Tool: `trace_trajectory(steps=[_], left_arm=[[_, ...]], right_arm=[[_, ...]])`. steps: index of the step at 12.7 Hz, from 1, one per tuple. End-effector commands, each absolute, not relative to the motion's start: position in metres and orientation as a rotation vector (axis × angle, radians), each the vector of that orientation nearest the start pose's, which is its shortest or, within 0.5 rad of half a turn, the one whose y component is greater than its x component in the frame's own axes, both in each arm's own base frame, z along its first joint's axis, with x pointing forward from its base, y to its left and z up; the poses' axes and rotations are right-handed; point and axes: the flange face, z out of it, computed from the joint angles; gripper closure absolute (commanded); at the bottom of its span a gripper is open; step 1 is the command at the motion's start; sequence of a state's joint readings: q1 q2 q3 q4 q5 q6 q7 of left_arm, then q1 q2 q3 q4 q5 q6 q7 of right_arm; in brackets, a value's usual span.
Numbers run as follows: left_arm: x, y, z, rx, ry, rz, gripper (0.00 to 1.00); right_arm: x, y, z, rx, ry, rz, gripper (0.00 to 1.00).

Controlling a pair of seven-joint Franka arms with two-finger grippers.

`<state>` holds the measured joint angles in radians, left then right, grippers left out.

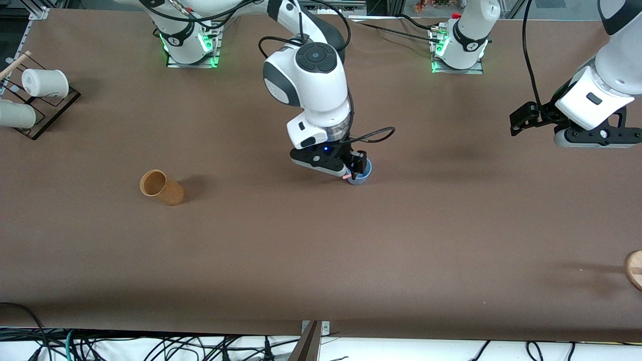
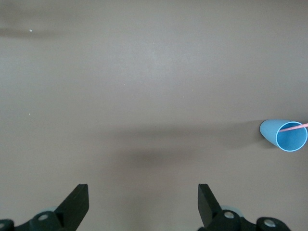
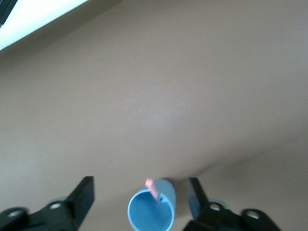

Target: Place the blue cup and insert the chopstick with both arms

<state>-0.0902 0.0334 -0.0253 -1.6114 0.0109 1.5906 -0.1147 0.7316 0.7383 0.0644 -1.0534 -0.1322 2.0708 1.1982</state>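
Note:
The blue cup [image 1: 363,176] stands on the table near its middle. The pink chopstick [image 1: 345,177] rests in it, its end leaning over the rim. My right gripper [image 1: 354,170] is well above the cup and open. In the right wrist view the cup [image 3: 151,211] sits between the spread fingers [image 3: 85,193], touching neither, with the chopstick [image 3: 153,188] against its rim. My left gripper [image 1: 597,143] waits, open and empty, up over the left arm's end of the table. The left wrist view shows the left gripper [image 2: 144,202], the cup [image 2: 285,134] and the chopstick [image 2: 294,127] farther off.
A tan cup [image 1: 161,187] stands toward the right arm's end. Two white cups [image 1: 45,82] sit on a black rack [image 1: 50,113] at that end, farther from the camera. A round wooden piece [image 1: 635,268] shows at the left arm's end.

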Motion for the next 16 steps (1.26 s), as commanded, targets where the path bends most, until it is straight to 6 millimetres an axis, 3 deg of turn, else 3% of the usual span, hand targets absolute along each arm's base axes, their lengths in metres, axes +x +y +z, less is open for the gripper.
trace_trajectory(steps=[1, 3, 6, 10, 11, 13, 16], left_arm=[[0.558, -0.062, 0.597, -3.151, 0.004, 0.094, 0.00], [0.556, -0.062, 0.596, -3.150, 0.007, 0.111, 0.00], [0.557, -0.061, 0.596, -3.150, 0.004, 0.111, 0.00], [0.556, -0.064, 0.596, -3.149, 0.009, 0.111, 0.00], [0.557, -0.064, 0.595, -3.149, 0.009, 0.111, 0.00], [0.558, -0.066, 0.593, -3.149, 0.011, 0.114, 0.00], [0.560, -0.070, 0.596, -3.150, 0.012, 0.102, 0.00]], right_arm=[[0.584, 0.496, 0.466, -2.950, 0.421, -0.292, 0.00], [0.605, 0.444, 0.489, -2.992, 0.329, -0.206, 0.00], [0.628, 0.343, 0.527, -3.021, 0.161, -0.061, 0.00], [0.613, 0.197, 0.568, -3.084, -0.279, 0.077, 0.00], [0.604, 0.171, 0.577, -3.086, -0.349, 0.098, 0.00], [0.582, 0.149, 0.588, -3.098, -0.389, 0.111, 0.00], [0.559, 0.146, 0.589, -3.116, -0.365, 0.132, 0.00]])
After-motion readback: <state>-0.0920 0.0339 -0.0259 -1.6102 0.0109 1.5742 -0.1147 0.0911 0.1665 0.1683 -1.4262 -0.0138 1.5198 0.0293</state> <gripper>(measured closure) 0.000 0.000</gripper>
